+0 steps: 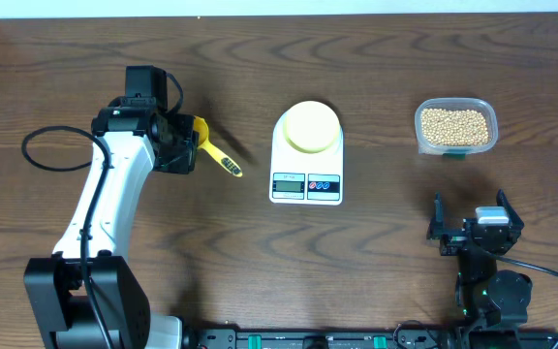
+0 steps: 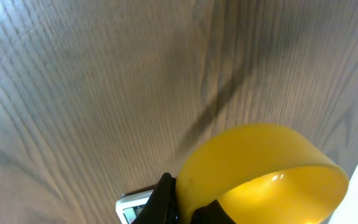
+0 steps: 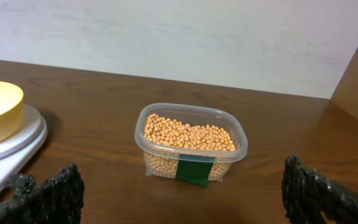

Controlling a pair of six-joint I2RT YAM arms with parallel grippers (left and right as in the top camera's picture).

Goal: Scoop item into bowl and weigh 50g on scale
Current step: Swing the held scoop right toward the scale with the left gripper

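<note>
The left gripper (image 1: pixel 184 143), clamped on the scoop (image 1: pixel 217 155), lies far left of the beans (image 1: pixel 455 124), which sit before the empty, wide-open right gripper (image 1: pixel 475 225).

We see a dark, wood-grained counter (image 1: pixel 376 262). Directly on it sit the white scale (image 1: pixel 306 179) near the middle and, well apart to its right, a clear tub (image 3: pixel 160 165) filled with tan beans (image 3: pixel 188 134). A black cable (image 1: pixel 27 150) loops at the counter's left side.
</note>
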